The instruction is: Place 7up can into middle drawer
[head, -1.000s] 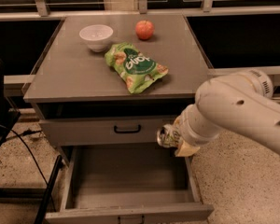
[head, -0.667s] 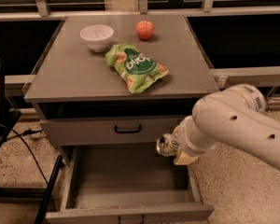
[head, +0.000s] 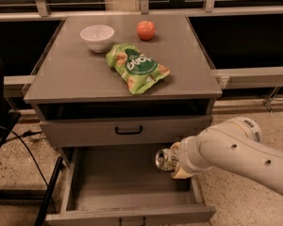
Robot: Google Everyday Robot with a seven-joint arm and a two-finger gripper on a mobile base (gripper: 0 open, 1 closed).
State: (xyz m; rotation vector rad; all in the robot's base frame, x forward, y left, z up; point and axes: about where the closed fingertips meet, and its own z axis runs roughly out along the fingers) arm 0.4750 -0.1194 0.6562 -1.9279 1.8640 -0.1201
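Observation:
The 7up can is a small silvery can with its shiny top facing left, lying tilted on its side. My gripper is shut on the 7up can and holds it over the right part of the middle drawer, a little above its grey floor. The drawer is pulled out, a wide grey tray with low walls and a front panel at the bottom. My white arm reaches in from the right and hides the drawer's right wall.
Above is a closed drawer front with a black bar handle. On the cabinet top lie a green crisp bag, a white bowl and a red apple. Black cables and a stand are at the left.
My arm has moved down, lowering the can over the drawer's inside.

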